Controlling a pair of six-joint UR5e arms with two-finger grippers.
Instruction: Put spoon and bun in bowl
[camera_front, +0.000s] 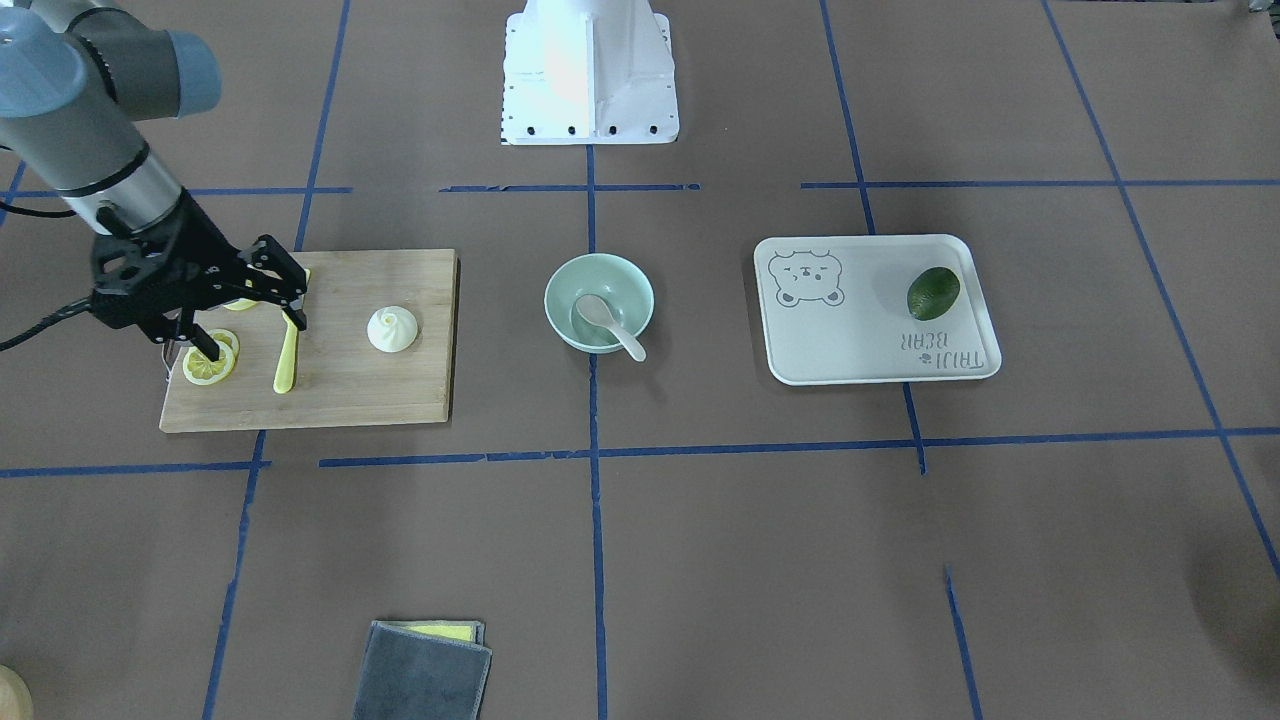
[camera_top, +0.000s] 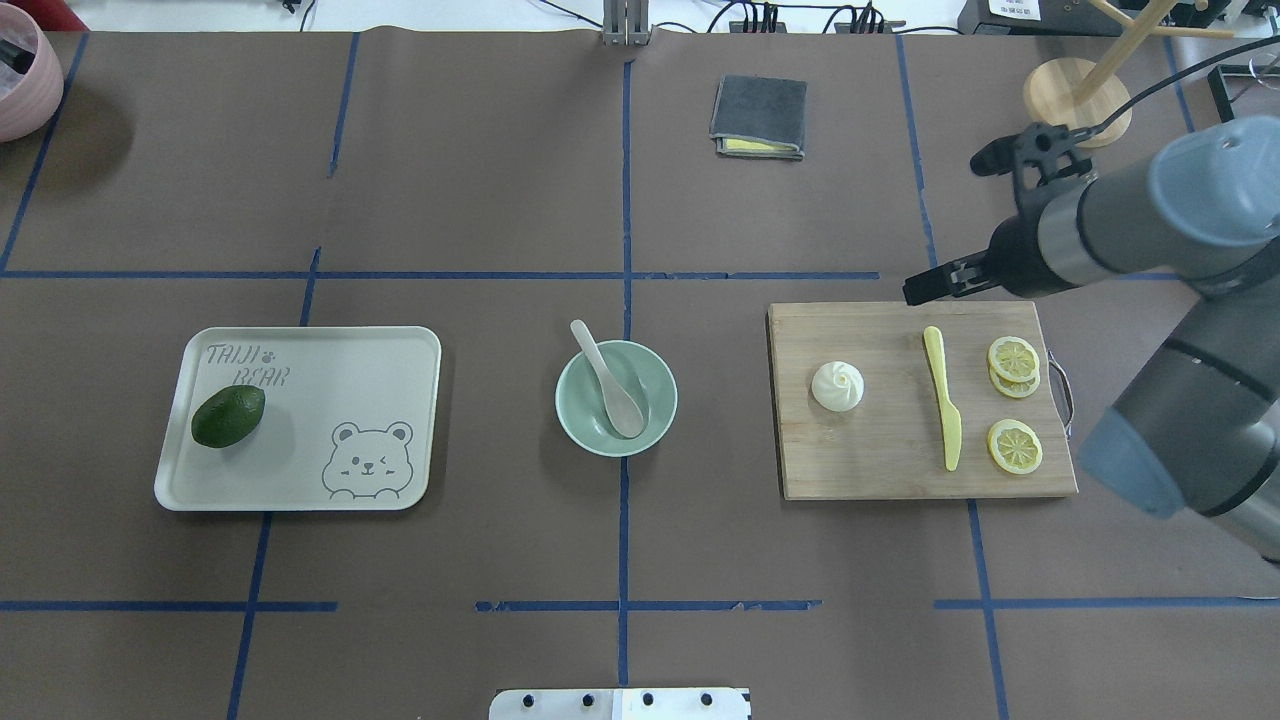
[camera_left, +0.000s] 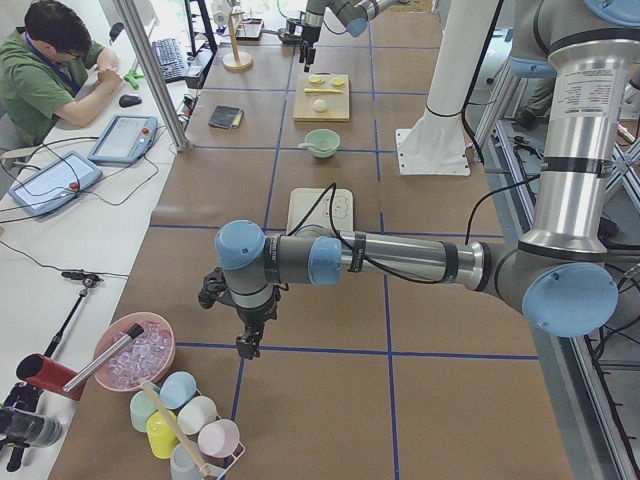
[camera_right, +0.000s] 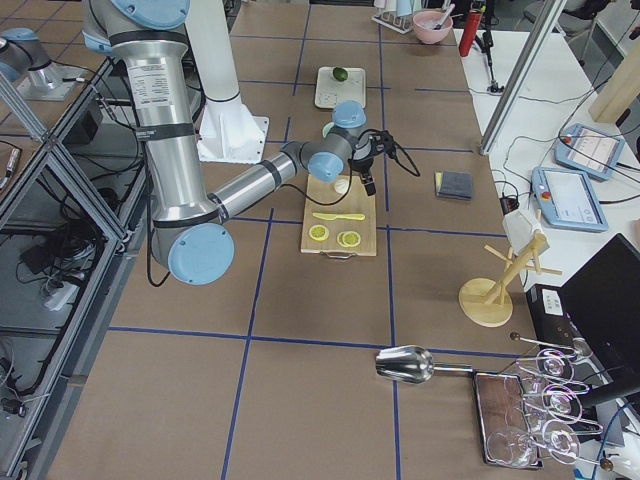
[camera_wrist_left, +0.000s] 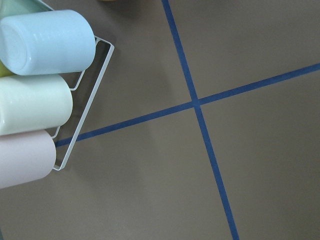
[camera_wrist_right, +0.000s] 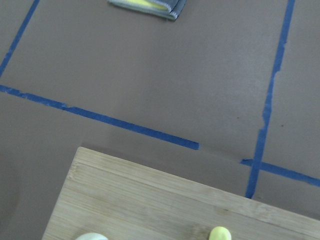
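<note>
The pale spoon (camera_front: 610, 322) lies in the mint-green bowl (camera_front: 562, 285) at the table's middle, its handle over the rim; both also show in the overhead view, spoon (camera_top: 612, 382) and bowl (camera_top: 660, 420). The white bun (camera_front: 392, 329) sits on the wooden cutting board (camera_front: 400, 395), also seen from overhead (camera_top: 837, 386). My right gripper (camera_front: 255, 338) is open and empty, hovering over the board's edge near the end of the knife, apart from the bun. My left gripper (camera_left: 245, 345) shows only in the exterior left view, far from the bowl; I cannot tell whether it is open or closed.
A yellow plastic knife (camera_top: 943, 398) and three lemon slices (camera_top: 1014, 446) lie on the board. A white bear tray (camera_top: 300, 480) holds an avocado (camera_top: 228, 416). A folded grey cloth (camera_top: 758, 117) and a wooden stand (camera_top: 1075, 95) are at the far side.
</note>
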